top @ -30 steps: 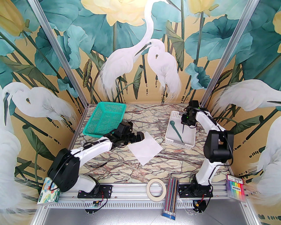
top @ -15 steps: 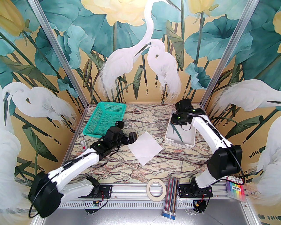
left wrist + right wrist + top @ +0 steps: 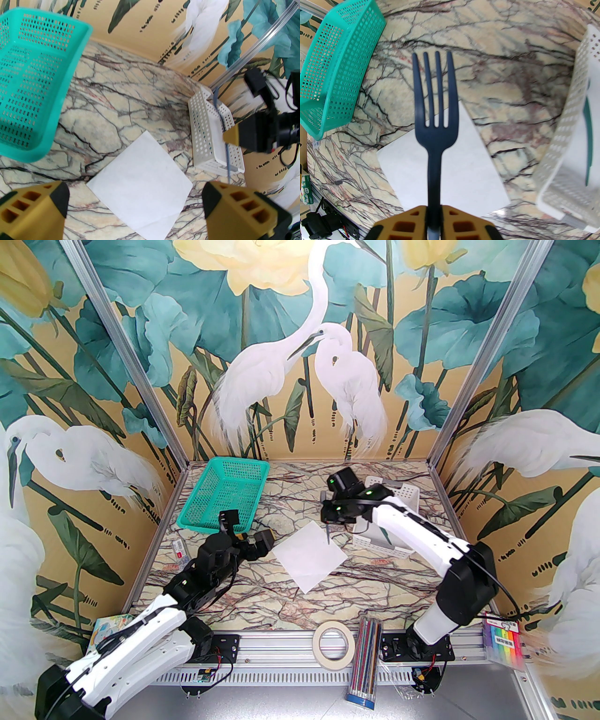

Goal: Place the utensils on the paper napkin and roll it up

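Dark plastic four-tined fork [image 3: 434, 131] pinched by handle in right gripper [image 3: 434, 212], hanging tines-down over thin white square paper napkin [image 3: 309, 556], flat on marble table [image 3: 398, 577]. Matching green spoon [image 3: 587, 140] lies in white perforated plastic basket [image 3: 562, 145]. Left gripper [image 3: 136, 201] spread wide, empty, near napkin's left corner.

teal basket [image 3: 225, 502] far left, white perforated basket [image 3: 408, 495] right — tape roll [image 3: 333, 662], pencils [image 3: 367, 662] near edge

High rear view looking down, wrist views close, all sharing paper napkin [image 3: 309, 558]
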{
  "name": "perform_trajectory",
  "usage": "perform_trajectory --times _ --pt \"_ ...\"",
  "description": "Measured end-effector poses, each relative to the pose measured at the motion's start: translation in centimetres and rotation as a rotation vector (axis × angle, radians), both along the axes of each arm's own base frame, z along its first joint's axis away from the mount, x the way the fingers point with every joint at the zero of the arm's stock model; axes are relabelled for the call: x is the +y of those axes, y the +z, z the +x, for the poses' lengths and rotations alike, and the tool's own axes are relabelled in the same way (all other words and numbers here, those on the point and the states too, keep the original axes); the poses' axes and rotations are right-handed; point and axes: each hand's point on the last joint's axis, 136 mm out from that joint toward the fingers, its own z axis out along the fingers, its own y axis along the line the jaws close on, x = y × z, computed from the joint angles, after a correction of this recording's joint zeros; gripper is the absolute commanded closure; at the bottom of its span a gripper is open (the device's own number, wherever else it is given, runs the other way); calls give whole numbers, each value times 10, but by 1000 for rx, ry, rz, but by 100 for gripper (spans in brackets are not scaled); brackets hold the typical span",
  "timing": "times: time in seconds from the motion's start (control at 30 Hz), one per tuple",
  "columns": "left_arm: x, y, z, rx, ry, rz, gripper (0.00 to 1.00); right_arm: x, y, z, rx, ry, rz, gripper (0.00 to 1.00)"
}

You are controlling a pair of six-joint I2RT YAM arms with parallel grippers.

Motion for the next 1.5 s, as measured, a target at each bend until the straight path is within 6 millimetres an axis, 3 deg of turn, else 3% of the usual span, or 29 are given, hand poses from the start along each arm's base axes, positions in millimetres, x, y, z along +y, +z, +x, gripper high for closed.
perform_trajectory --times 0.27,0.53,0.97,1.5 --pt "6 1 0 -26 18 33 1 25 -39 -9 73 -17 -7 83" --pt "8 1 1 -35 22 55 1 29 -79 -11 142 -35 -50 83" --pt "8 0 2 -34 23 60 0 28 -113 -15 200 -48 -88 83" --pt "9 -5 4 -23 30 81 1 29 -138 -27 245 -64 -109 82"
